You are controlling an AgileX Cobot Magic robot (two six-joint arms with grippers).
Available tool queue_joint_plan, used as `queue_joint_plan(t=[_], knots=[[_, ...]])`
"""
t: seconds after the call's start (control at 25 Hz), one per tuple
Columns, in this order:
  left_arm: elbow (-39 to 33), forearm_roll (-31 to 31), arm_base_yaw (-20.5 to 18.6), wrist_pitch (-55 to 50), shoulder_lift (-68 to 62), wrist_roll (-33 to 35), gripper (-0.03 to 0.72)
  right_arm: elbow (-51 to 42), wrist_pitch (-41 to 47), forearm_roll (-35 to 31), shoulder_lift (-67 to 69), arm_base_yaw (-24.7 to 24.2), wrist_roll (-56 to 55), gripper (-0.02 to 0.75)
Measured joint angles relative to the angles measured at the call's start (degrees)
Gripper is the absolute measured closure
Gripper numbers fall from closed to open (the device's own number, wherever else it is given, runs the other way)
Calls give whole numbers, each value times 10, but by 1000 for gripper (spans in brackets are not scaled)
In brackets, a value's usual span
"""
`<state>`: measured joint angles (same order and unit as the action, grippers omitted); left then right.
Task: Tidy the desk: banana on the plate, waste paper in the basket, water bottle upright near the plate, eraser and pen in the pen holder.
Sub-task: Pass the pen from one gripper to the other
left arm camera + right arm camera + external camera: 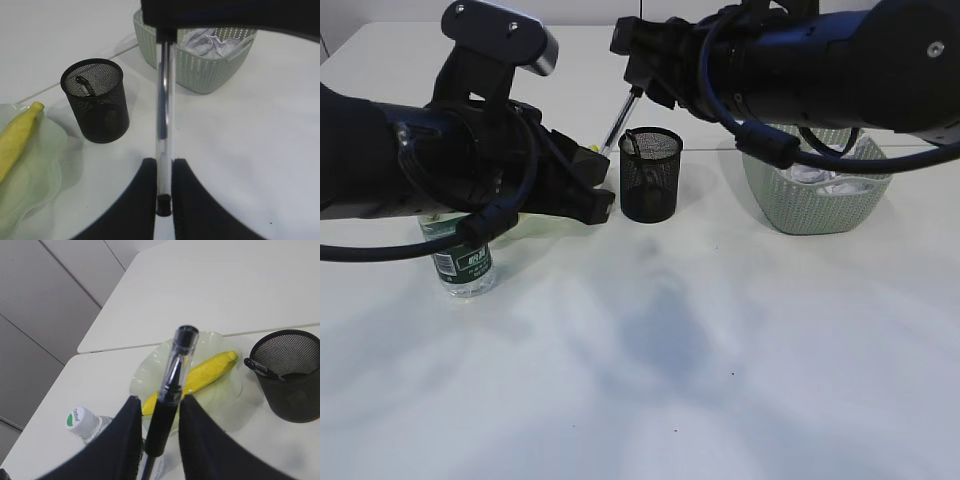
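Exterior view, catalogued item by item, places given from the holder (650,175).

1. Bottle (463,258): nearest item, left of the holder, upright on the surface (720,380), cap on. Stands beside the plate, as the task asks.
2. Left pincer (163,175): left of the holder, closed on one end of the pen (164,125). Judged a handover grip.
3. Pen: clear barrel, slanting in the air just above and left of the holder, spanning both pincers. Not yet in the holder.
4. Holder: black mesh cup, mid-surface, with a dark clip-like item inside; whether the eraser is in there cannot be told.
5. Plate (150,370): pale, wavy-rimmed, left of the holder and about level with it, carrying the banana (200,375).
6. Basket (815,205): right of the holder, crumpled paper (212,42) inside.
7. Right pincer (160,420): above and in front of the holder, fingers flanking the pen's other end; whether they clamp it cannot be told.
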<state>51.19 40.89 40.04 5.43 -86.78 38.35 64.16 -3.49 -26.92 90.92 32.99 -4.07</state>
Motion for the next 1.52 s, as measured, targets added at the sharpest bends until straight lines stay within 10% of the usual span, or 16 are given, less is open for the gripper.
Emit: queue_joint_plan(t=[1.04,1.52], knots=[[0,-1,0,-3,0,-3,648,3,-3,-8,0,3,-11,687],[0,-12,0,-48,0,-3,272,3,-3,-3,0,3,-6,687]])
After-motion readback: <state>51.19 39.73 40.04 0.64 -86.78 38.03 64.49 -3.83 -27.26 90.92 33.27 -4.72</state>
